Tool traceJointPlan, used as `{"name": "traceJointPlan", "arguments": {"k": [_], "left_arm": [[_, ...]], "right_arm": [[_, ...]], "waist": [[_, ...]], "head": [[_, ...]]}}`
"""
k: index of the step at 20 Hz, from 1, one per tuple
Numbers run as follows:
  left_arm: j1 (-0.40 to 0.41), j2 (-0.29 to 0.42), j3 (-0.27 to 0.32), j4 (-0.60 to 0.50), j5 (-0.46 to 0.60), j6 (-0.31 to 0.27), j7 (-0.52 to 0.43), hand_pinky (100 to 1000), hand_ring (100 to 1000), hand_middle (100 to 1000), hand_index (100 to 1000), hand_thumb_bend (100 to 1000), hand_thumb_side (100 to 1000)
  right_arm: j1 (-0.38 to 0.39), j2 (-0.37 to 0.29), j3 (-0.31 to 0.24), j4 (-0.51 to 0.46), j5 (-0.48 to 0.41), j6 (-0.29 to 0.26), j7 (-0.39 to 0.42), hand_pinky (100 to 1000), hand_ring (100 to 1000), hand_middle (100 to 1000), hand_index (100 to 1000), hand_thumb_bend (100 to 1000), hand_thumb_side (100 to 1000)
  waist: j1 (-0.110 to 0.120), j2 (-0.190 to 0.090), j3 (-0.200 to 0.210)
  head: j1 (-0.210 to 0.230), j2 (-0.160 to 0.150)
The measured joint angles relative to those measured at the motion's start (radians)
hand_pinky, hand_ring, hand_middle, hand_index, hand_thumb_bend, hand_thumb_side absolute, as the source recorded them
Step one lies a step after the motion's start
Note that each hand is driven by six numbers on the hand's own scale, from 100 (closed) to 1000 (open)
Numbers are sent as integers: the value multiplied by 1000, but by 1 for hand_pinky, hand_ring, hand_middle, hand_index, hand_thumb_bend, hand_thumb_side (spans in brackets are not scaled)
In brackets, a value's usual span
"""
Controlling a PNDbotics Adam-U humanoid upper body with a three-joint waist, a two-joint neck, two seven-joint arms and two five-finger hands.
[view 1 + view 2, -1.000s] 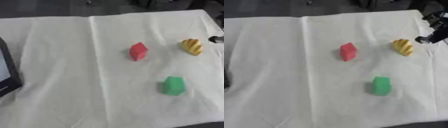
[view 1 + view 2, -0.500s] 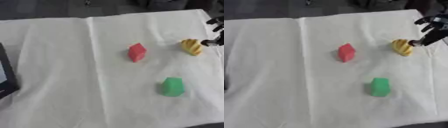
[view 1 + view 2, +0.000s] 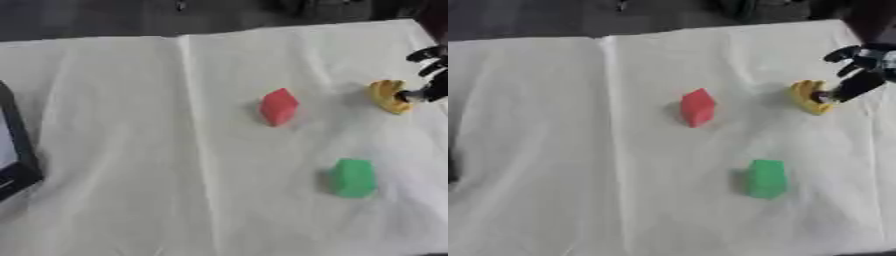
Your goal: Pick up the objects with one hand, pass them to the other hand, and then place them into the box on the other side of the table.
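A white cloth (image 3: 122, 125) covers the counter. The box (image 3: 16, 150) sits at the cloth's left edge. The right hand (image 3: 857, 70), fingers spread wide, touches the yellow object (image 3: 807, 96) at the cloth's right edge. The green block (image 3: 765, 178) lies nearer, the red block (image 3: 697, 106) toward the middle.

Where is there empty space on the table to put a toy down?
The wide white cloth lies bare between the black box at the left edge and the red block. It is crowded on the right: green block, yellow object and the right hand touching it.
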State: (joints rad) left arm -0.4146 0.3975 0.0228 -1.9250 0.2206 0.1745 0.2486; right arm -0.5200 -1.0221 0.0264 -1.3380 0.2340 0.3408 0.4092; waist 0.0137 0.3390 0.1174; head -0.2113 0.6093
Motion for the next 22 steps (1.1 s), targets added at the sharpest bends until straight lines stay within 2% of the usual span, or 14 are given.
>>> {"name": "traceJointPlan", "arguments": {"k": [12, 22], "left_arm": [[-11, 0, -6, -15, 1, 2, -6, 894, 830, 725, 754, 100, 783], [-17, 2, -12, -20, 1, 4, -12, 894, 831, 725, 754, 100, 783]], "right_arm": [[-4, 24, -1, 68, 27, 49, -101, 891, 886, 964, 942, 410, 187], [-4, 26, -2, 94, 41, 74, -107, 891, 885, 923, 926, 324, 215]], "waist": [[3, 25, 20], [4, 44, 32]], "head": [[-17, -24], [-27, -41]]}}
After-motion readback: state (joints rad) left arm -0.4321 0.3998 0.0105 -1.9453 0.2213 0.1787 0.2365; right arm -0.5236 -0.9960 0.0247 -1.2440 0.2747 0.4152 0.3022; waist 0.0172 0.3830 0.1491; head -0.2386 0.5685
